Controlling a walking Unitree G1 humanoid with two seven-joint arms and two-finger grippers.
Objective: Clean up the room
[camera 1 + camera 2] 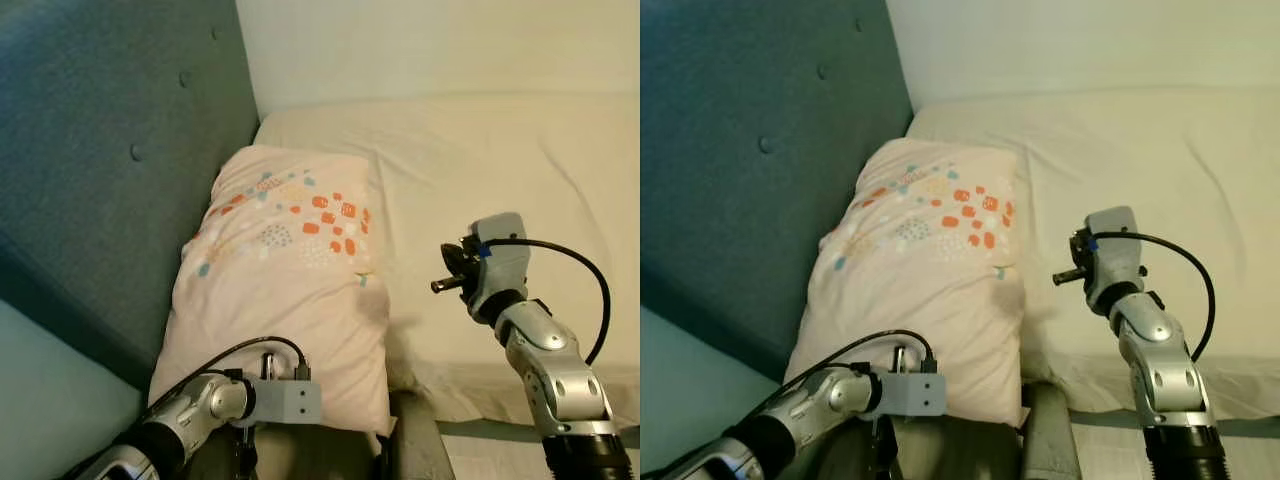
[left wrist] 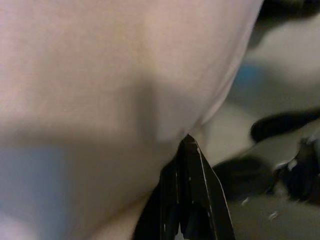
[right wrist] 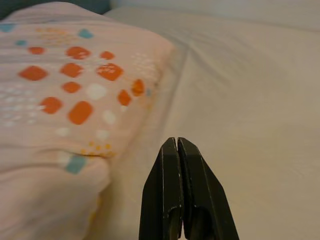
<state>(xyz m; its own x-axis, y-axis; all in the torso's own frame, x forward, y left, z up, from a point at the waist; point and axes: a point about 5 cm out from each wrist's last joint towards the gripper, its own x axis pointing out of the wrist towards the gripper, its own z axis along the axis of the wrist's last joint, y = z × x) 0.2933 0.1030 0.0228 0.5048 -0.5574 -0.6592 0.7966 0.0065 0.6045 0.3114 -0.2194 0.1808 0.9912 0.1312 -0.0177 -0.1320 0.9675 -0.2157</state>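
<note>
The pillow (image 1: pixel 285 290) lay at centre-left of the frame, against the headboard (image 1: pixel 100 170) on the bed (image 1: pixel 500 170). The left gripper (image 2: pixel 187 150) was clenched — probably pinching the pillow's lower edge. The right gripper (image 3: pixel 177 150) hovered clamped on nothing. Straightening seemed under way; next, let go cleanly. No containers appeared.

Headboard (image 1: pixel 100 150): blue-grey fabric, padded, button-tufted; set upright along the left side of the bed.
Wall (image 1: pixel 430 40): pale, plain; seen beyond the far edge of the mattress.
Mattress (image 1: pixel 500 170): covered in a cream sheet, lightly creased; butted against the headboard at the far left corner.
</note>
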